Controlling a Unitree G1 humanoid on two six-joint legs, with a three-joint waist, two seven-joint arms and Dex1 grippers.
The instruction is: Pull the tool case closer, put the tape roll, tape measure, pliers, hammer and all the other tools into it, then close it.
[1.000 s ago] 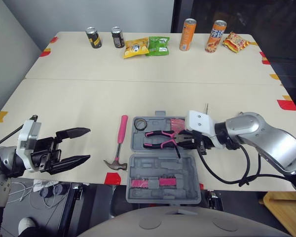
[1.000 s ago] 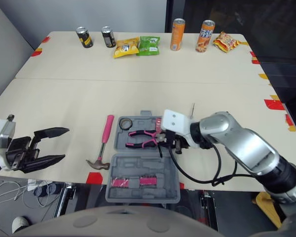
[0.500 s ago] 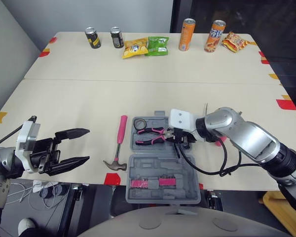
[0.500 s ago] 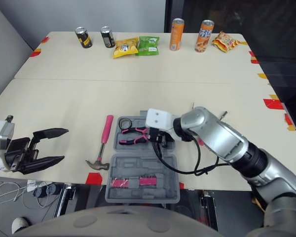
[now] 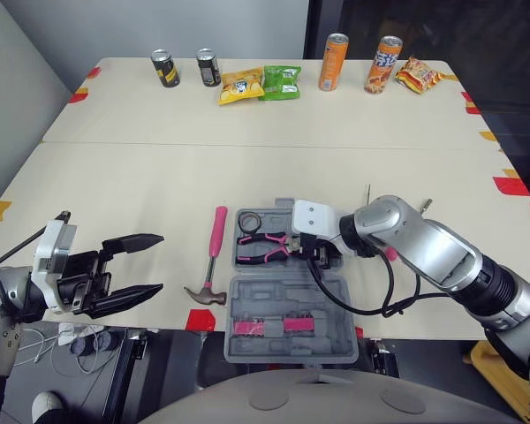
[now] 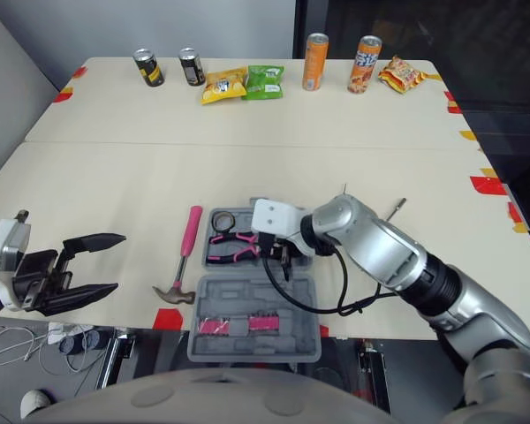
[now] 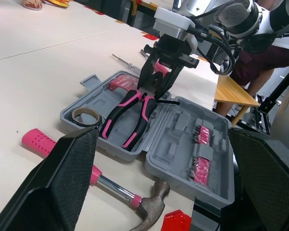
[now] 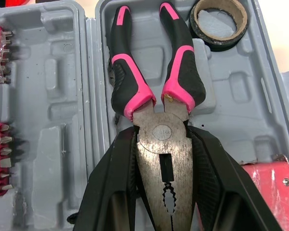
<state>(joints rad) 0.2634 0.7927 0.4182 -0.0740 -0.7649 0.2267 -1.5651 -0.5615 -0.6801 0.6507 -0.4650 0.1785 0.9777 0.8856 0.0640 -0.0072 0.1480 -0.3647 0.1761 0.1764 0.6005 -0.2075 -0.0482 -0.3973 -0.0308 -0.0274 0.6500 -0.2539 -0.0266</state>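
While the grey tool case (image 5: 283, 296) is lying open at the near edge of the table (image 5: 247, 168), the right claw (image 5: 300, 249) is reaching in from the right and gripping the pliers (image 8: 162, 139) by their metal head, its two black fingers pressing on either side. The pink-and-black handles are pointing left over the far half of the case, low over its moulded recesses; whether they are touching the plastic cannot be told. A tape roll (image 5: 251, 219) is sitting in the far left corner of that same half, just beyond the handle ends. A red item (image 8: 267, 185) is lying in the far right corner, too hidden to name. Rows of screwdriver bits (image 5: 267, 326) in pink holders are sitting in the near half of the case.

Left of the case, apart from it, the hammer (image 5: 214, 261) is lying flat on the table, its pink handle pointing far and its steel head near the table's edge. The left claw (image 5: 162, 262) is hovering over the near left part of the table, fingers spread wide and holding nothing, well apart from the hammer.

Along the far edge, two dark cans (image 5: 166, 67), two orange cans (image 5: 335, 62) and three snack packets (image 5: 241, 87) are standing in a loose row.
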